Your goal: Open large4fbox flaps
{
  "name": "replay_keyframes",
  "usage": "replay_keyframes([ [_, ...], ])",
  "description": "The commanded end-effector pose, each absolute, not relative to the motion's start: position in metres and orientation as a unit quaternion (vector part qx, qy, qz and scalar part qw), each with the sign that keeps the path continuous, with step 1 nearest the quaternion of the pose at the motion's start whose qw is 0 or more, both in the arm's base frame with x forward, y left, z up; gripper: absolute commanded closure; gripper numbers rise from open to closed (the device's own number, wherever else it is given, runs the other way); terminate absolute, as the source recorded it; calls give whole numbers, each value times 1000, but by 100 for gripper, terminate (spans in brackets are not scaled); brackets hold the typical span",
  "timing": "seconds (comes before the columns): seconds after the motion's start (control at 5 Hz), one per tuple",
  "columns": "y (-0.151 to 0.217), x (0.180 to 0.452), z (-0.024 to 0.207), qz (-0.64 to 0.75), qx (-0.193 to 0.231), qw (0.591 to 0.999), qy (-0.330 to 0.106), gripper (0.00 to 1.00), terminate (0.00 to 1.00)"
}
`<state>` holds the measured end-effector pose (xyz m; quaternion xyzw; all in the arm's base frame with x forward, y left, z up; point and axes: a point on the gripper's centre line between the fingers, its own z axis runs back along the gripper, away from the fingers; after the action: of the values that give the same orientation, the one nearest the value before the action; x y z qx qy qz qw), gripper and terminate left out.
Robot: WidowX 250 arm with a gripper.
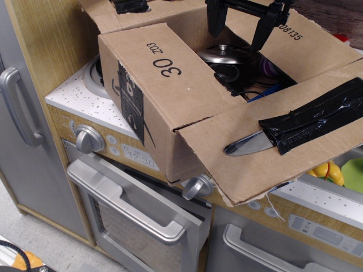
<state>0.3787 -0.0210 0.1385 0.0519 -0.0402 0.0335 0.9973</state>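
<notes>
- Box sits on the toy stove's top, overhanging its front edge.
- Flaps splayed outward (near one juts past the knobs).
- Gripper hangs over the opening, fingers apart, empty.

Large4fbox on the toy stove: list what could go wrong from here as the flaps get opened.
1. The large4fbox sits on the stove top with its near corner past the front edge; pushing a flap could slide or tip it.
2. The gripper hangs, fingers apart, just above the metal lid and other items inside; going lower may strike them.
3. The near flap, weighted by a taped metal piece, sags outward and might tear at its frayed outer edge.
</notes>
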Motion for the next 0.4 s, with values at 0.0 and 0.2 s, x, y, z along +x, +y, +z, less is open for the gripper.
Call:
replay_keyframes([
  [0.0,-21,379,139,33,52,997,-40,0,0],
  [0.2,-13,383,123,31,42,998,-36,0,0],
])
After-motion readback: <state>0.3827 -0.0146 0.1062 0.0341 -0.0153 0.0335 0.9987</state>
